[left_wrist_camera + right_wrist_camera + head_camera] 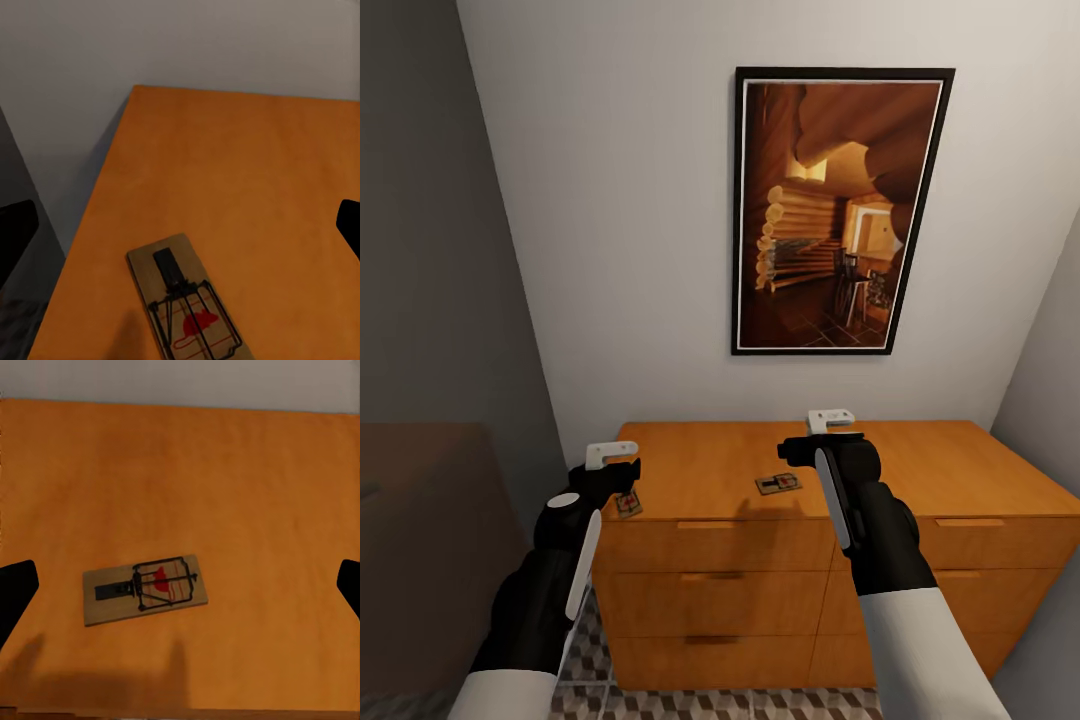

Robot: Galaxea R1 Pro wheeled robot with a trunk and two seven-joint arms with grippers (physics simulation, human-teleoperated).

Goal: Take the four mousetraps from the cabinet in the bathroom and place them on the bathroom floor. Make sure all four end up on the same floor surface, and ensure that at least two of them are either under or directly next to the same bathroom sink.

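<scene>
Barely started: two traps, one (628, 503) and another (778, 484), are sitting on the cabinet (700, 460), both grippers (610, 462) (828, 432) hovering spread wide, holding nothing.

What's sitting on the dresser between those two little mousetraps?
Nothing: in the head view, only bare orange cabinet top separates the left mousetrap from the right mousetrap.

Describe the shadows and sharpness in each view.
Head view: soft, even light, arm shadows on the cabinet top. Left wrist view: mousetrap slightly soft, faint shadow beside it, left end effector fingertips dark at the edges. Right wrist view: second mousetrap fairly crisp, two blurred shadows below it.
</scene>
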